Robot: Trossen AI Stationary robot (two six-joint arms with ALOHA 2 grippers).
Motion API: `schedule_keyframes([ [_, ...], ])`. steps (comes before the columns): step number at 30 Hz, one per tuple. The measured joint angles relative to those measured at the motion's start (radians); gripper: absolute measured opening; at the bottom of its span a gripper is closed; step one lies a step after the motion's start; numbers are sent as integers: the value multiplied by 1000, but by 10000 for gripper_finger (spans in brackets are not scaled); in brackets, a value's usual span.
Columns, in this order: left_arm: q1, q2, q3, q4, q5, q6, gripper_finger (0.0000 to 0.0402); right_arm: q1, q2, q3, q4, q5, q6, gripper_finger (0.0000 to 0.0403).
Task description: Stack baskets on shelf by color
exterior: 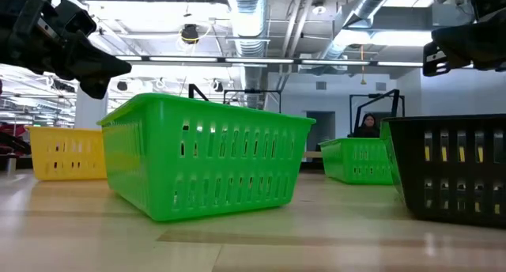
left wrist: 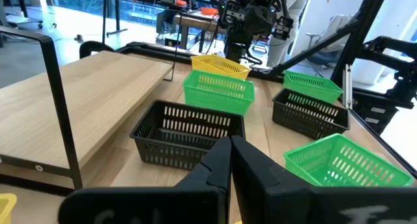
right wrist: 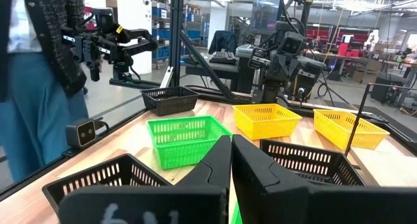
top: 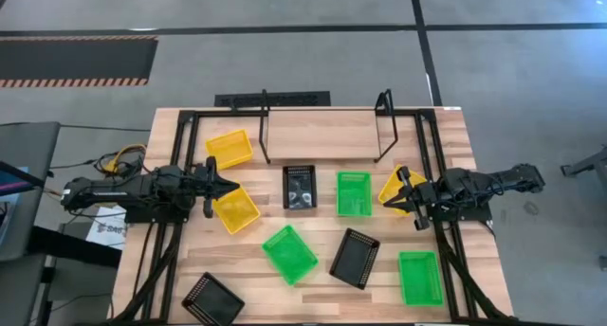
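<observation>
Nine baskets lie scattered on the table. Three are yellow [top: 229,148], [top: 235,209], [top: 398,186], three green [top: 354,193], [top: 289,253], [top: 420,277] and three black [top: 299,187], [top: 355,258], [top: 211,300]. All rest on their bottoms. The light-wood shelf [top: 322,132] stands at the far middle with nothing on it. My left gripper [top: 228,186] hovers shut at the table's left, beside a yellow basket. My right gripper [top: 400,195] hovers shut at the right, over another yellow basket. Both point level toward the table's middle.
Black frame bars [top: 432,165] run along both table sides near the arms. The shelf's thin black wire legs [left wrist: 55,87] stand at its ends. A person [right wrist: 39,68] stands beyond the table's near edge.
</observation>
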Motion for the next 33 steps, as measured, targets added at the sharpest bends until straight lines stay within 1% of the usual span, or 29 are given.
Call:
schedule_keyframes([
  [4, 0, 0, -1, 13, -2, -6, 0, 0, 0, 0, 0, 0, 0, 38],
  [8, 0, 0, -2, 20, -37, -14, 0, 0, 0, 0, 0, 0, 0, 38],
  [11, 0, 0, -2, 16, -11, -93, 0, 0, 0, 0, 0, 0, 0, 38],
  [15, 0, 0, -2, 11, 24, -257, 0, 0, 0, 0, 0, 0, 0, 38],
  [19, 0, 0, -2, 14, 22, -393, 0, 0, 0, 0, 0, 0, 0, 38],
  [22, 0, 0, -2, 25, -25, -447, 0, 0, 0, 0, 0, 0, 0, 38],
  [26, 0, 0, -1, 31, -151, -457, 0, -3, 1, 0, 32, 1, 0, 38],
  [30, 0, 0, -1, 58, -265, -482, 0, -6, 0, 0, 232, 15, 0, 38],
  [33, 0, 0, -1, 108, -292, -500, 0, -5, 0, 0, 441, 17, 9, 38],
])
